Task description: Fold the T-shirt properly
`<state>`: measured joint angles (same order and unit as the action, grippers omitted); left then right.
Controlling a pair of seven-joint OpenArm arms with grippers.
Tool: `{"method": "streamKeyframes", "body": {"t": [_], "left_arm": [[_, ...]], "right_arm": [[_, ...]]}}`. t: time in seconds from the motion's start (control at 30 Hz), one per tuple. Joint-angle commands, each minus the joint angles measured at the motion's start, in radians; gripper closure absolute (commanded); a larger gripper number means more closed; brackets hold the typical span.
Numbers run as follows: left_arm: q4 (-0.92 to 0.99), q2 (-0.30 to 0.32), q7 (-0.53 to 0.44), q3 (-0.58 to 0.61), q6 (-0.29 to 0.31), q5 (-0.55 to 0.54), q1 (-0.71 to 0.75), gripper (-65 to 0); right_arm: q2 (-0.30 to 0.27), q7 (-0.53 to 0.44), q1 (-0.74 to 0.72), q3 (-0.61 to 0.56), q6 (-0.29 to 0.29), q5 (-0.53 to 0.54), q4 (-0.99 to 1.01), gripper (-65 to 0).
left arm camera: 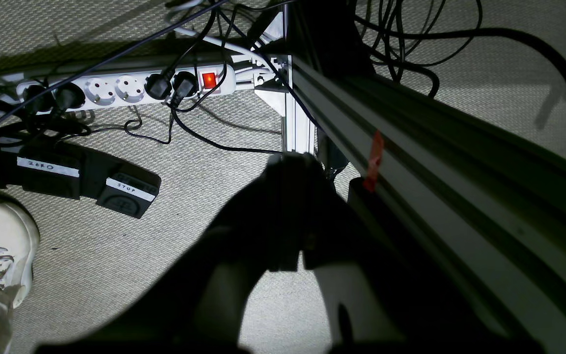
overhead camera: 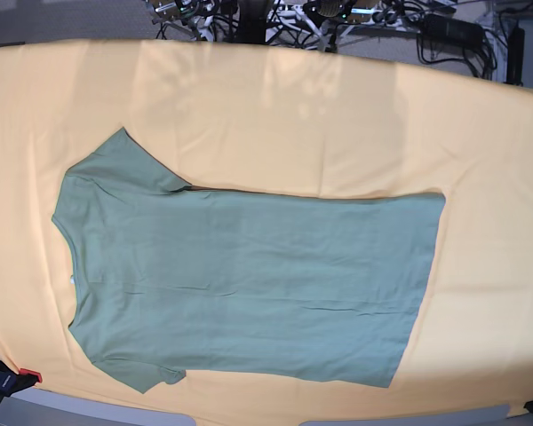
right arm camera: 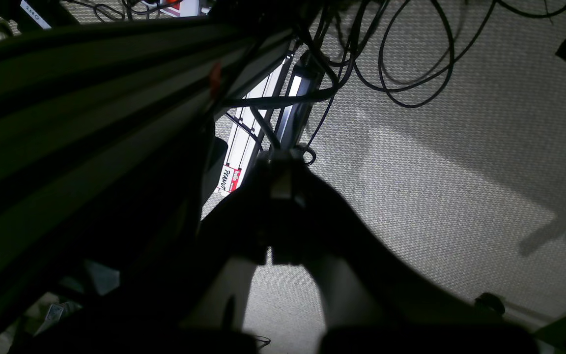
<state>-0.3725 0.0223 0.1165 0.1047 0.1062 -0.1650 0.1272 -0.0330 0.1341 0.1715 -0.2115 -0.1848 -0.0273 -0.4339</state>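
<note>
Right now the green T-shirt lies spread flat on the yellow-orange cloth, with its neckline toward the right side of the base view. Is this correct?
Not quite. The T-shirt does lie spread flat on the yellow-orange cloth, but its neckline points toward the left side of the base view; the hem is on the right.

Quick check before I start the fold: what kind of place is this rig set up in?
Most likely a robotics lab or workshop, not a home. The T-shirt lies flat on a yellow-orange cloth over the worktable; below it are an aluminium frame, a loaded power strip, and labelled foot pedals on carpet.
</note>
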Motion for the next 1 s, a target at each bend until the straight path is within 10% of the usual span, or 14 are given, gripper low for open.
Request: {"method": "streamKeyframes", "body": {"t": [0.0,0.97], "left_arm": [[-0.007,0.000,-0.003,0.001,0.006,-0.002,0.000,0.0],[-0.021,0.000,0.030,0.001,0.006,-0.001,0.000,0.0]], "right_arm": [[0.000,-0.007,0.003,0.003,-0.009,0.000,-0.009,0.0],[-0.001,-0.006,0.003,0.003,-0.011,-0.083,-0.010,0.0]]}}
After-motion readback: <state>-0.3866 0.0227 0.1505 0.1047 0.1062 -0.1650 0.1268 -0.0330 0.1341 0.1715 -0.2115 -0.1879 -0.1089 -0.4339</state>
